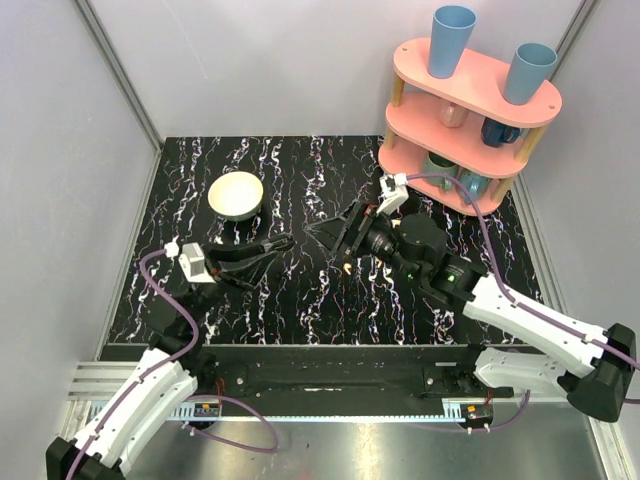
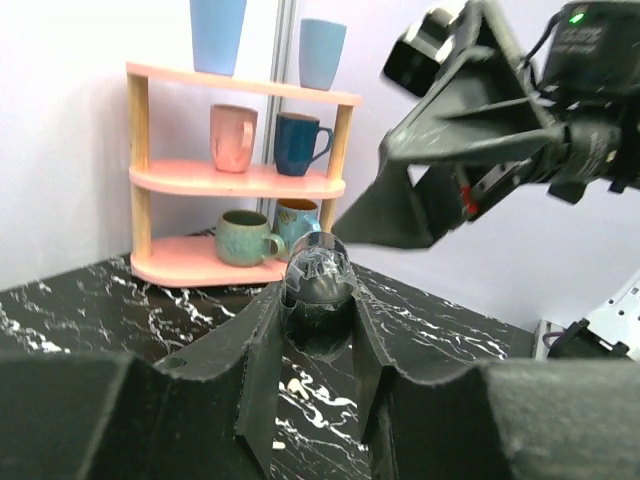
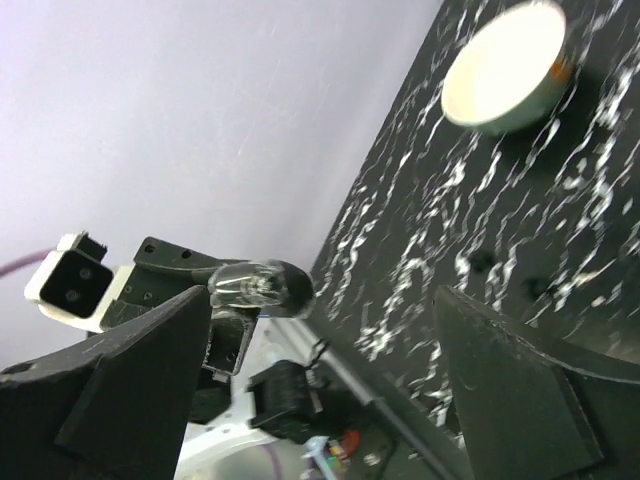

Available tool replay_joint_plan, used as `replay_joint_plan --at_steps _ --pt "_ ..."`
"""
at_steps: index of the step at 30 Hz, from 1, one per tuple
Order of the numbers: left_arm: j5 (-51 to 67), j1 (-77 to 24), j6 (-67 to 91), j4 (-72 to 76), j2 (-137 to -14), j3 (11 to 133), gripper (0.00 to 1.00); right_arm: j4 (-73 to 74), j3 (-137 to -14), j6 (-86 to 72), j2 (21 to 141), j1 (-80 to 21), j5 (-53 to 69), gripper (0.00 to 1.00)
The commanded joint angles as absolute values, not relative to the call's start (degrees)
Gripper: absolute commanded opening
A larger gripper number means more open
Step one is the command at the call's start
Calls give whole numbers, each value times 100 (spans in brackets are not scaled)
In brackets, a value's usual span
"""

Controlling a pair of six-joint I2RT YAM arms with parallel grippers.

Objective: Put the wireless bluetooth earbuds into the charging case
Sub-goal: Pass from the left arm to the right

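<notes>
A black tabletop (image 1: 300, 305) veined with white carries a round cream bowl (image 1: 235, 194) toward its far left and a pink three-tier shelf (image 1: 478, 78) at its far right corner, the two well apart. Two light-blue tumblers (image 1: 452, 40) stand on the top tier, and a pink mug (image 2: 233, 137) and a dark blue mug (image 2: 298, 143) share the middle one — on the lowest sit a green mug (image 2: 245, 237) and a bluish mug (image 2: 297, 222). Pale grey walls (image 1: 250, 60) close in the table at the back and both sides.

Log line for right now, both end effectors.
left end effector: shut on small glossy rounded item | right end effector: open, above table centre
</notes>
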State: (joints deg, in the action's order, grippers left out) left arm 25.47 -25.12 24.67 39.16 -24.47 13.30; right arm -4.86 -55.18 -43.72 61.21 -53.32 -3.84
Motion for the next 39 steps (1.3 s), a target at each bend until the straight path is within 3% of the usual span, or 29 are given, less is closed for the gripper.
replay_joint_plan --at_steps 1,5,12,17,23,27,33,38,39 --pt "2768 -2540 2223 4948 -2566 1371 0 -1159 -5213 -6824 6354 -5326 -158 100" --pt "2874 -2566 2364 5168 -2821 1362 0 -2380 -4930 -7470 6749 -5317 245 100" --pt "2707 -2619 2224 4984 -2654 1318 0 -2917 -5133 -7708 7347 -5379 835 100" --pt "2611 -2654 2171 4790 -2593 1327 0 -3015 -5097 -7805 7330 -5379 764 85" --pt "2277 -2707 2145 4649 -2584 1327 0 -2962 -5203 -8042 7400 -5379 1160 79" --pt "2259 -2725 2145 4649 -2575 1318 0 -3120 -5116 -8191 7479 -5388 1239 56" --pt "2302 -2768 2153 4641 -2610 1336 0 -3234 -5168 -8209 7620 -5388 1397 53" --pt "2487 -2848 2127 4289 -2654 1476 3 -3349 -5168 -8095 7620 -5379 1406 19" --pt "2479 -2848 2118 4263 -2663 1485 7 -3375 -5159 -8060 7611 -5379 1398 17"
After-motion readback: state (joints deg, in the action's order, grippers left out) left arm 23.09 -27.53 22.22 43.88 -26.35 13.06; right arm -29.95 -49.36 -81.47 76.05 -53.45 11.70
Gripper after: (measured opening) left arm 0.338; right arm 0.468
